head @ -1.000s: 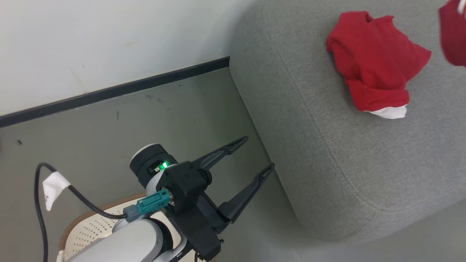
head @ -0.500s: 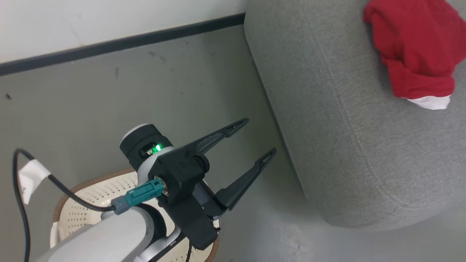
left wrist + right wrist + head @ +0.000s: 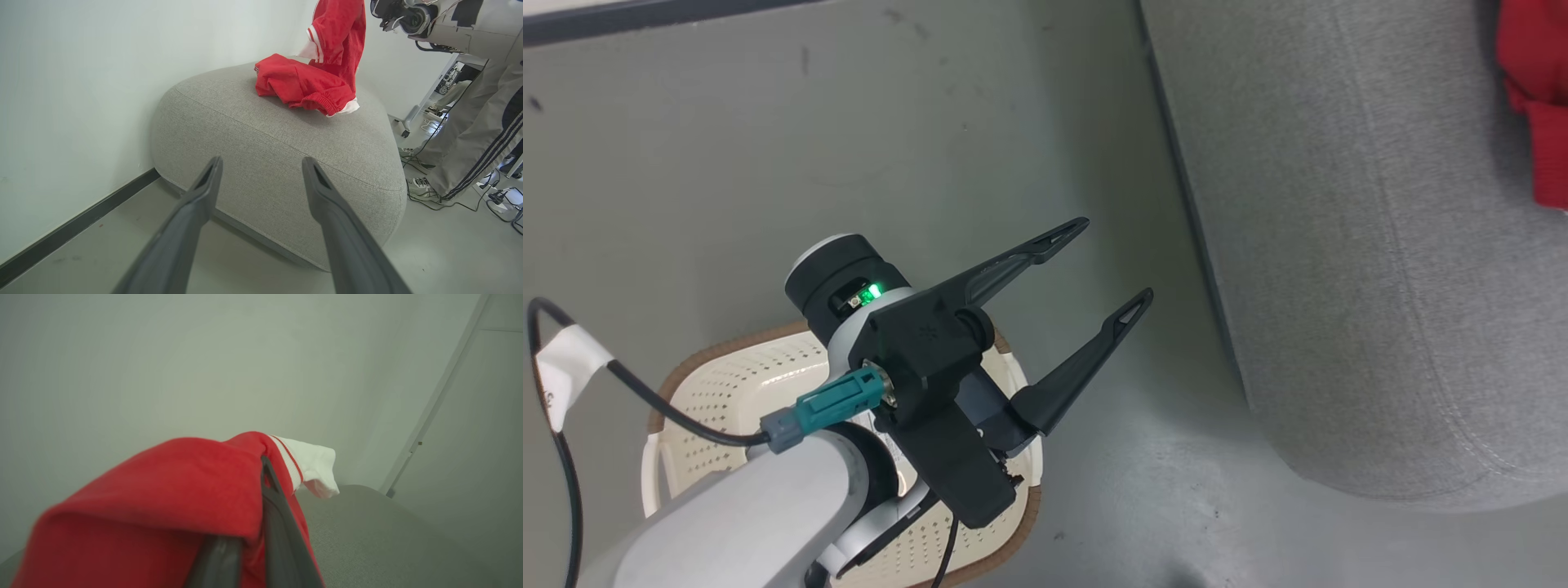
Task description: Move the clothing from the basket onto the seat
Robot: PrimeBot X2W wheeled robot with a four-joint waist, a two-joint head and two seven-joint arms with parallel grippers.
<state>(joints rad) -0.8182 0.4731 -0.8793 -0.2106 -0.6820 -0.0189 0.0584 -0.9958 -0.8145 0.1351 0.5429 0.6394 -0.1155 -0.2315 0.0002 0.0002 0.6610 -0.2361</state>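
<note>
My left gripper [image 3: 1117,260] is open and empty, held in the air above the floor between the basket [image 3: 711,384] and the seat [image 3: 1339,245]. The cream basket with its brown rim lies partly under my left forearm, so its inside is mostly hidden. In the left wrist view the left gripper [image 3: 262,163] points at the grey seat [image 3: 278,139], where one piece of red clothing [image 3: 302,83] lies crumpled. A second red garment [image 3: 341,36] hangs above it. My right gripper [image 3: 261,465] is shut on that red garment [image 3: 163,490], over the seat [image 3: 367,531].
A white wall with a dark baseboard [image 3: 81,232] runs along the seat's left. A person's legs in grey striped trousers [image 3: 470,122] stand at the seat's far side, with cables on the floor [image 3: 502,200]. Grey floor [image 3: 849,147] surrounds the basket.
The head camera has swung down and left: the seat and red clothing slid toward the right edge and more of the basket shows. My left gripper stays open.
</note>
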